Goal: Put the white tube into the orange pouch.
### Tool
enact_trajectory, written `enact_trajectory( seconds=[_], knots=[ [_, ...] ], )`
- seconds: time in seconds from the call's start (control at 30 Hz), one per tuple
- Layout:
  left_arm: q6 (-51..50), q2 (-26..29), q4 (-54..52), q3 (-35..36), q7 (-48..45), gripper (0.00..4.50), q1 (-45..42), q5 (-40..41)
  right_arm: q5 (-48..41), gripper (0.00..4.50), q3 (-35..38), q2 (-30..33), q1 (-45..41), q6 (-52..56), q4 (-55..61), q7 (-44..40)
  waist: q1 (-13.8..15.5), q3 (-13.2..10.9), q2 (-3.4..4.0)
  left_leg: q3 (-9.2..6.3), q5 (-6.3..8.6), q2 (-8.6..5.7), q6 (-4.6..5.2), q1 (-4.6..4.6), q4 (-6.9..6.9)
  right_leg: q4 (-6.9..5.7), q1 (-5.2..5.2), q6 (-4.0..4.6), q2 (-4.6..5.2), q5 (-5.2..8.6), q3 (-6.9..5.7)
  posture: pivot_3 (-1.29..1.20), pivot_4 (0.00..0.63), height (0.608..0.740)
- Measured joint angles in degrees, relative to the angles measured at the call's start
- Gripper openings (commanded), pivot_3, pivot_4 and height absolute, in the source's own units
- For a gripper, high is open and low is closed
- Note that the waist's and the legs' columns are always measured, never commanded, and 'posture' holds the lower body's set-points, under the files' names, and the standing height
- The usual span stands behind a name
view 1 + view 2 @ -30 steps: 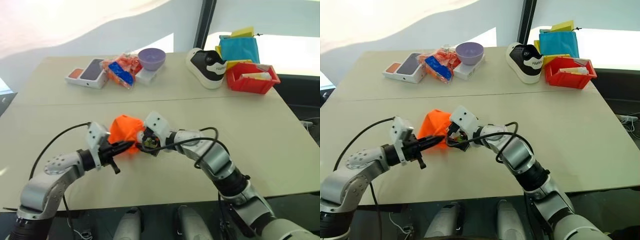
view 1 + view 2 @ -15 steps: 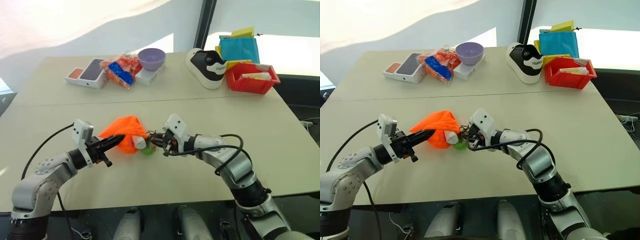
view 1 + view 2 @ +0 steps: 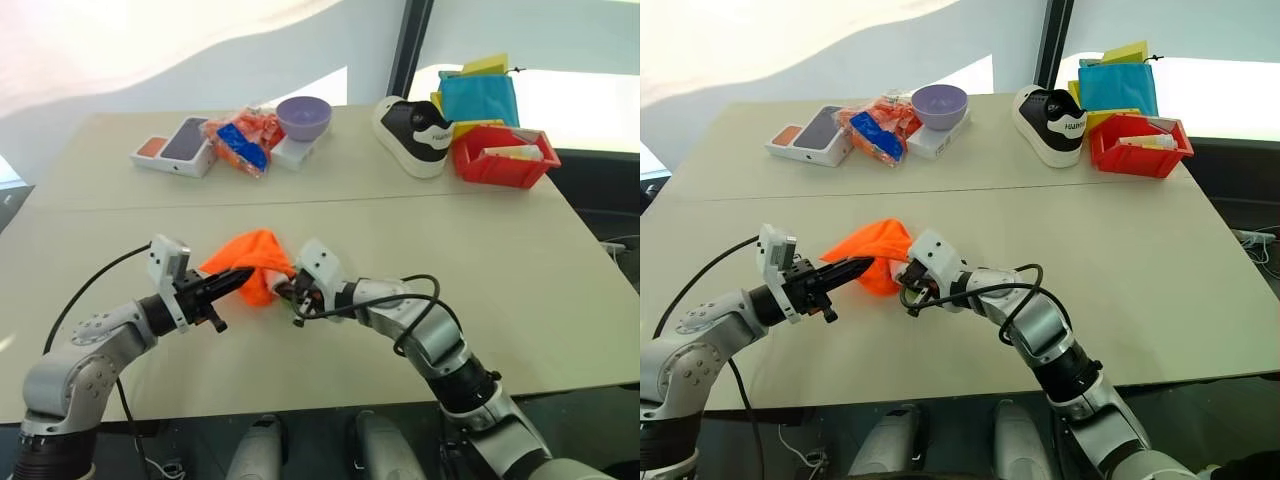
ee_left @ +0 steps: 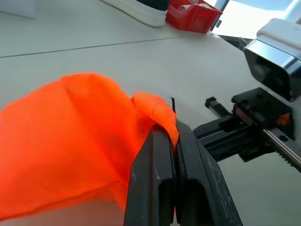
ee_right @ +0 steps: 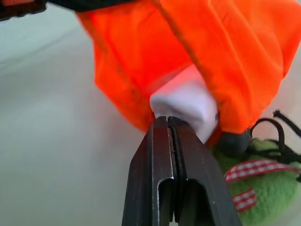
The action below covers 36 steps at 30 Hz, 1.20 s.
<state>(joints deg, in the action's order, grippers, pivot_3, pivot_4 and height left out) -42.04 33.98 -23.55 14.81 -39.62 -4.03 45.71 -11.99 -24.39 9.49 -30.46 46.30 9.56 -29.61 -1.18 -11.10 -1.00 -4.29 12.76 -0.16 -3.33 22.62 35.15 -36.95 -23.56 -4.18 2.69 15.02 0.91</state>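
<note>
Right wrist view shows the right gripper [image 5: 168, 123], jaws pressed together, nudging the white tube [image 5: 186, 106] into the orange pouch [image 5: 188, 52]; left gripper [image 4: 170, 141] pinches its rim. Push straight, keep the mouth lifted.

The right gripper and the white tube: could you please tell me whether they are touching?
Touching. In the right wrist view, the right gripper's shut fingers press against the end of the white tube that sticks out of the orange pouch.

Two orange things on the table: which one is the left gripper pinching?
The orange pouch, the plain soft fabric bag at the near middle; the left gripper is shut on its edge. The crinkly orange-and-blue snack packet lies untouched at the far side beside the purple bowl.
</note>
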Motion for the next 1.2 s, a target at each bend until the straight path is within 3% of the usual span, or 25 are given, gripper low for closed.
enact_trajectory(
  seconds=[0.27,0.47,0.57,0.67,1.07,1.17,1.2],
  knots=[
    [-1.2,2.1,-1.5,0.1,0.0,0.0,2.2,1.0,4.5,0.03,0.3,-5.5,-1.7,-6.4,-7.9,4.8,-0.1,0.0,0.0,0.0,0.0,0.0,0.0,0.02,-0.02,0.0,-0.04,0.0,-0.01,0.0,0.0,0.0,0.15,0.74],
    [1.0,4.9,-0.7,0.0,-1.8,0.0,4.2,-1.9,5.0,0.03,-0.6,-0.2,0.9,-8.7,-3.9,0.4,0.1,0.0,0.01,0.01,0.0,-0.01,0.0,0.03,-0.02,0.02,-0.03,0.02,0.02,0.02,0.0,0.0,0.15,0.74],
    [3.1,6.7,2.0,0.2,-3.5,0.0,5.6,-4.2,3.3,0.92,-0.2,4.2,2.7,-8.2,0.4,-4.1,0.0,0.0,0.01,0.02,0.0,0.0,0.0,0.02,-0.03,0.03,-0.04,0.06,0.02,0.04,0.0,0.0,0.15,0.74],
    [5.8,8.6,6.0,0.4,-5.4,0.0,7.2,-7.2,1.9,2.32,1.0,7.8,3.7,-7.4,3.9,-7.0,-0.1,0.0,0.01,0.03,0.0,0.03,0.0,0.02,-0.06,0.02,-0.1,0.09,0.0,0.06,0.0,0.0,0.15,0.74],
    [13.3,9.1,11.9,1.9,-7.7,0.0,8.2,-12.7,2.6,2.32,2.5,7.4,3.2,-4.9,0.5,-5.2,0.1,0.0,-0.01,0.03,-0.01,0.1,-0.02,0.7,0.01,-0.03,-0.74,0.12,0.09,0.01,0.0,0.0,0.15,0.74],
    [12.3,8.1,10.6,2.0,-8.2,0.86,8.5,-10.8,3.5,2.38,2.5,6.2,2.1,-4.5,-2.1,-3.8,0.0,0.0,-0.01,0.05,-0.01,0.09,-0.02,0.71,0.0,-0.05,-0.77,0.08,0.07,-0.01,0.0,0.0,0.15,0.74],
    [12.0,8.0,9.7,2.1,-8.8,1.41,9.1,-9.9,3.9,2.38,2.5,5.8,1.6,-4.4,-2.9,-3.3,-0.1,0.0,-0.01,0.05,-0.01,0.09,-0.02,0.71,0.0,-0.06,-0.78,0.08,0.05,-0.01,0.0,0.0,0.15,0.74]
  ],
)
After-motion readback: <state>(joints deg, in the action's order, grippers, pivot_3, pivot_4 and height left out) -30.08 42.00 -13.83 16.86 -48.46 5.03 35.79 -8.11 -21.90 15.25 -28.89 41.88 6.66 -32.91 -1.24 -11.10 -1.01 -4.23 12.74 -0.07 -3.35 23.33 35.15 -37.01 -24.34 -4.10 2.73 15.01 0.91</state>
